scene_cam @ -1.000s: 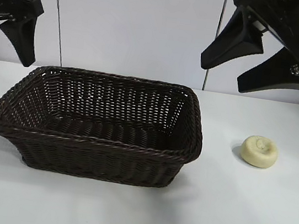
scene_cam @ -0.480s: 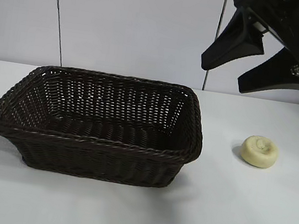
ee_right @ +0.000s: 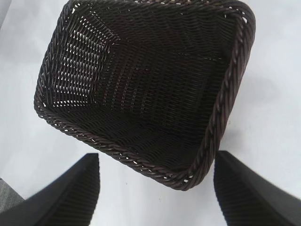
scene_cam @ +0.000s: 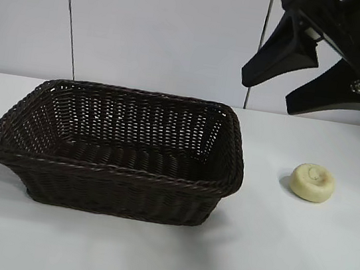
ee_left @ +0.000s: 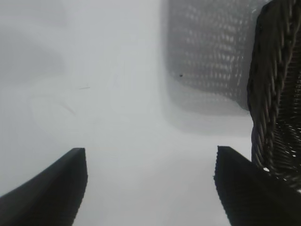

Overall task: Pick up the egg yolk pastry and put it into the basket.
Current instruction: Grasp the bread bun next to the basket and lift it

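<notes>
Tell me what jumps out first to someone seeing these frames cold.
The big dark wicker basket dominates the white table, sitting left of centre and empty. To its right, apart from it, the small pale egg yolk pastry lies alone on the table. Above the pastry, at the exterior view's upper right, the right pincer hangs open, holding nothing; the left pincer shows only in its wrist view, open beside the basket's outer wall.

I'm getting bright, even light from overhead; the tabletop [scene_cam: 149, 258] reads nearly white. The basket [scene_cam: 117, 150] casts a soft shadow onto it at its base, and the pastry [scene_cam: 313, 182] a faint one. My left wrist view is washed out and hazy, with the basket's weave out of focus.
</notes>
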Controlling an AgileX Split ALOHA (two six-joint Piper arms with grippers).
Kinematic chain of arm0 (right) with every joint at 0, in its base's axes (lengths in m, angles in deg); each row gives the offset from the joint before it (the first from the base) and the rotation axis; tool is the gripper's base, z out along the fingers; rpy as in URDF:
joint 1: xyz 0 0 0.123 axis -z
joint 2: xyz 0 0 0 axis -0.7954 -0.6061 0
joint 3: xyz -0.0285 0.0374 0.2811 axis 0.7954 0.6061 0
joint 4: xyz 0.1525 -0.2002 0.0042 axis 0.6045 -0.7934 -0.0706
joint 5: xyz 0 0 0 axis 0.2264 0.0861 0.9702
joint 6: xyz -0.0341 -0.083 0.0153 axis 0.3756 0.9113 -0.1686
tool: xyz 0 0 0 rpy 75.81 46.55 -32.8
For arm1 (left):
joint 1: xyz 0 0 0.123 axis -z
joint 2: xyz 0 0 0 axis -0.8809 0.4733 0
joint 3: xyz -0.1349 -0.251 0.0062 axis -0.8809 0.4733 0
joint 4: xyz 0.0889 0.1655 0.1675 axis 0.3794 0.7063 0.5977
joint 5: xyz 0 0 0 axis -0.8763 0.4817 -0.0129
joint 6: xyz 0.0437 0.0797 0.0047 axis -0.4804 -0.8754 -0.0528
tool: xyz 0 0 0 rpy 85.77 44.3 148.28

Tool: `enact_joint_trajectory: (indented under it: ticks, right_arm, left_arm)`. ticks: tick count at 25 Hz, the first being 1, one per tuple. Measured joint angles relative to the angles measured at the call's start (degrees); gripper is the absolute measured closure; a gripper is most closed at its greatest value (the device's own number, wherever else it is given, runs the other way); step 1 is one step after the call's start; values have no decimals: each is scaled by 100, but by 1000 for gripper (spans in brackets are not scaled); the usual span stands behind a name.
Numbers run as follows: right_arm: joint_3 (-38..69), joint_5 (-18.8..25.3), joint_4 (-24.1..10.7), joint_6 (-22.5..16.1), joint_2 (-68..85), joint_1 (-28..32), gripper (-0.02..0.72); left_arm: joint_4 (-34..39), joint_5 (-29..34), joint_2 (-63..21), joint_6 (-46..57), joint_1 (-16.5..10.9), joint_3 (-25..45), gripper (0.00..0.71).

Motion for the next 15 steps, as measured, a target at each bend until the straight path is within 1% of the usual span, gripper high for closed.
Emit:
enact_joint_trajectory:
  ticks: [6, 15]
  right_arm:
    - [0, 0, 0, 0, 0, 0, 207]
    - [0, 0, -2, 0, 0, 0, 207]
  left_arm:
    - [0, 82, -1346, 0, 0, 938, 168]
    - [0, 119, -3710, 4, 0, 2623, 168]
